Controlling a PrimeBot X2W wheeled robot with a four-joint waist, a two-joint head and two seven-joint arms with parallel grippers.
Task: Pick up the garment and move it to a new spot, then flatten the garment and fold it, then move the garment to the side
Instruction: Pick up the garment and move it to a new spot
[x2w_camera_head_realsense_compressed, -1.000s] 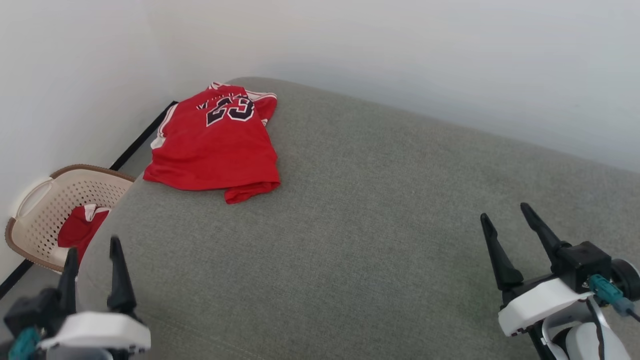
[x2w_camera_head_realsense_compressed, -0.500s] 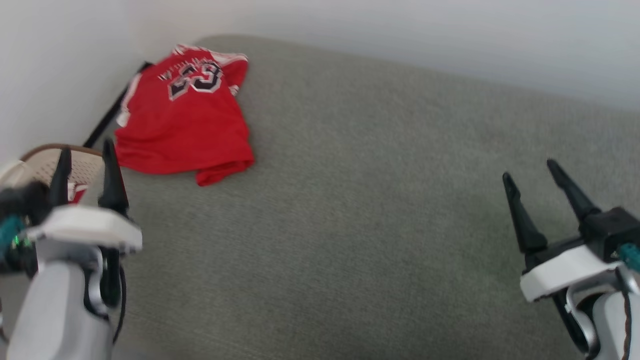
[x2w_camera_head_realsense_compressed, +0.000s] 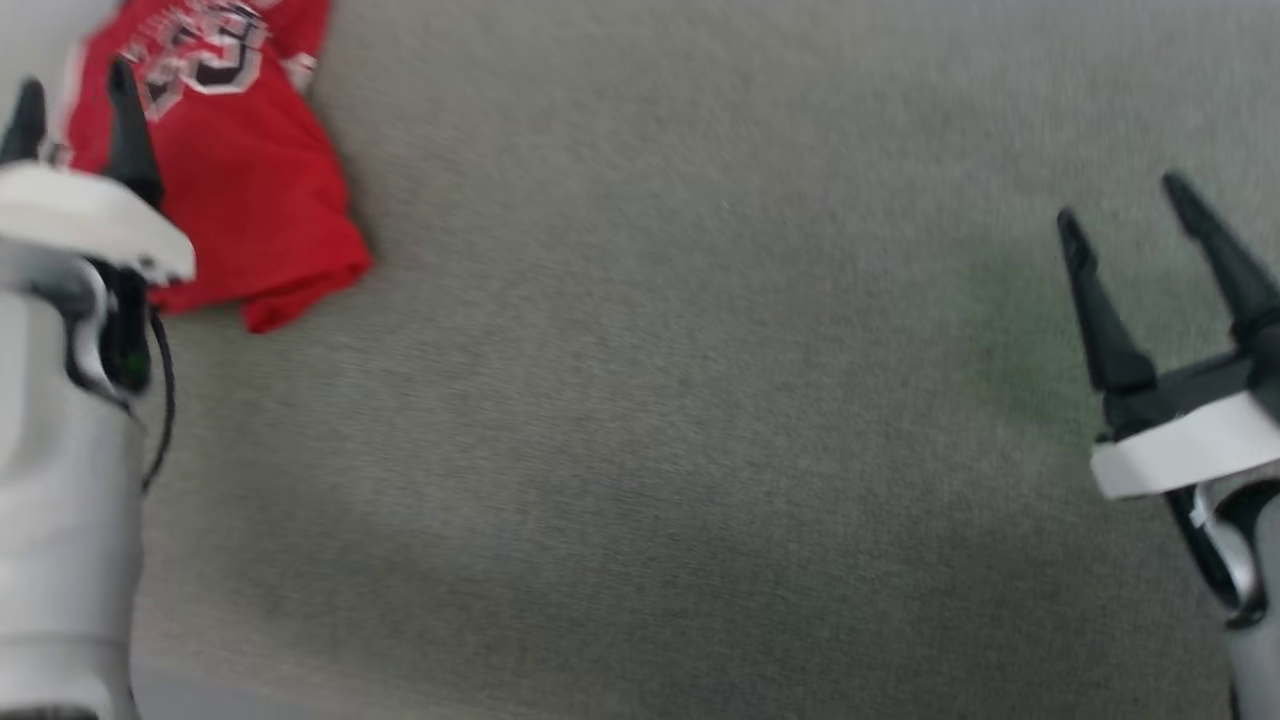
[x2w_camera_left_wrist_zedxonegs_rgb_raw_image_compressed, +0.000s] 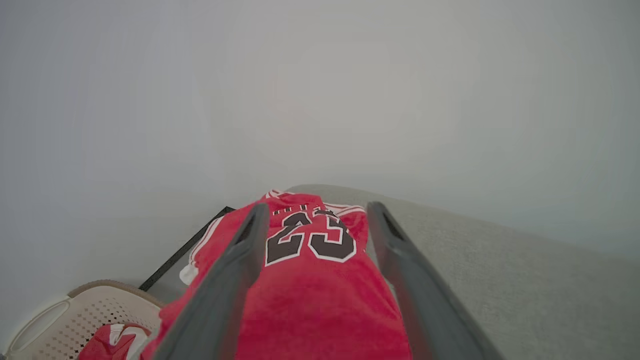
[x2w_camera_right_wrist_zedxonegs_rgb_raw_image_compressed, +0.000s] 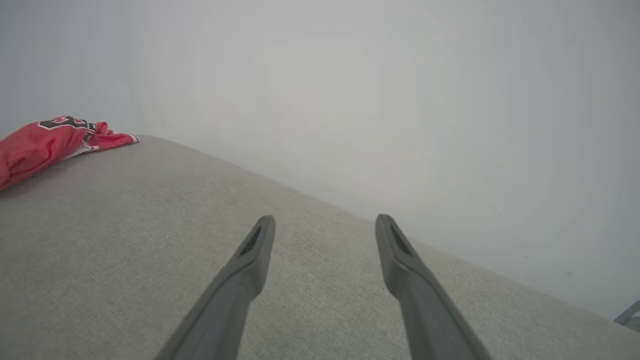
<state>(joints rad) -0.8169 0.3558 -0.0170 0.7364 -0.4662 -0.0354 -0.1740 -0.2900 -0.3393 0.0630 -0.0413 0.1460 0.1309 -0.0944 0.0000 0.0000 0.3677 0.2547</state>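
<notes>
While left gripper (x2w_camera_head_realsense_compressed: 72, 78) gapes, garment (x2w_camera_head_realsense_compressed: 250, 200) lies ahead

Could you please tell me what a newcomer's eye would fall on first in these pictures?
The red garment with its black 23 stands out at once, lying at the far left of the broad grey cushion. The open left gripper points at it, while the open right gripper hangs over bare cushion far to the right. A pale perforated basket sits beside the cushion's left edge.

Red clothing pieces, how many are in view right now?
2. The garment lies on the grey cushion, far left corner; a second red piece sits in the cream basket beside it. More may lie hidden there.
</notes>
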